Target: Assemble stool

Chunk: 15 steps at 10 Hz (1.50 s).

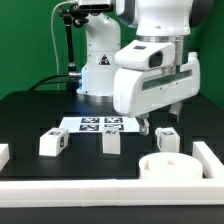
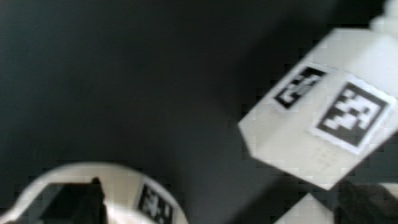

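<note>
The stool's white round seat (image 1: 168, 166) lies at the front of the black table, on the exterior view's right. Three white block legs with tag markers stand in a row behind it: one on the left (image 1: 53, 143), one in the middle (image 1: 110, 141) and one on the right (image 1: 167, 138). My gripper (image 1: 160, 122) hangs just above and behind the right leg, open and empty. In the wrist view that leg (image 2: 329, 110) lies tilted off to one side of the gripper (image 2: 214, 210), not between the fingers. The seat's rim (image 2: 107, 190) shows at the other side.
The marker board (image 1: 100, 124) lies flat behind the legs, in front of the robot base (image 1: 100, 75). Long white border rails run along the front (image 1: 70, 192) and the exterior view's right (image 1: 212, 158) of the table. A short white rail end (image 1: 3, 153) sits at the left.
</note>
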Motion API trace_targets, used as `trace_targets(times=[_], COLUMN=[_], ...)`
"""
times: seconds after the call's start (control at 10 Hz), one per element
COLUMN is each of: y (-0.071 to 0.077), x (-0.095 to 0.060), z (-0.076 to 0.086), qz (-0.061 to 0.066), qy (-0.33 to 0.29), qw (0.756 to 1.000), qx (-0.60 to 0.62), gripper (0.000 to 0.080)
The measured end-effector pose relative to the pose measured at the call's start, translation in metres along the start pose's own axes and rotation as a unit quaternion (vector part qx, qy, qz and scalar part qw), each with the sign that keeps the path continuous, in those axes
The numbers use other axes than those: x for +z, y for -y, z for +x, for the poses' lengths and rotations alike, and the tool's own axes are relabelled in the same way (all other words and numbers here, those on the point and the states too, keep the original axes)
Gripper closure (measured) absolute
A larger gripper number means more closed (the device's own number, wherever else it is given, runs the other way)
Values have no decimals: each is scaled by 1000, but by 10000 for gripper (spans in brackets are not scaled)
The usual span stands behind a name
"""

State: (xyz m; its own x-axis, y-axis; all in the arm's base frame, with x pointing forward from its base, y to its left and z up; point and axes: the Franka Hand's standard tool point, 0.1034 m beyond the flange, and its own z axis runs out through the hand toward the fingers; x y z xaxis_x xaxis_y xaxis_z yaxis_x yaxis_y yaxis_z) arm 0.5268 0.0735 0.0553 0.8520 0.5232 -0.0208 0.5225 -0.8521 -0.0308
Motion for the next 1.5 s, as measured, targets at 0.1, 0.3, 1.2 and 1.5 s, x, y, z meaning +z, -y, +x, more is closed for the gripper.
trace_targets(times=[0.1, 0.3, 1.2, 1.5], y=[2, 3, 8, 14], x=[0, 0, 3, 8], z=[1, 1, 1, -5], qz=[1, 5, 36, 56], qy=[0, -1, 20, 105], qw=[999, 995, 951, 948], qx=[42, 102, 306, 294], gripper=[151, 151, 151, 151])
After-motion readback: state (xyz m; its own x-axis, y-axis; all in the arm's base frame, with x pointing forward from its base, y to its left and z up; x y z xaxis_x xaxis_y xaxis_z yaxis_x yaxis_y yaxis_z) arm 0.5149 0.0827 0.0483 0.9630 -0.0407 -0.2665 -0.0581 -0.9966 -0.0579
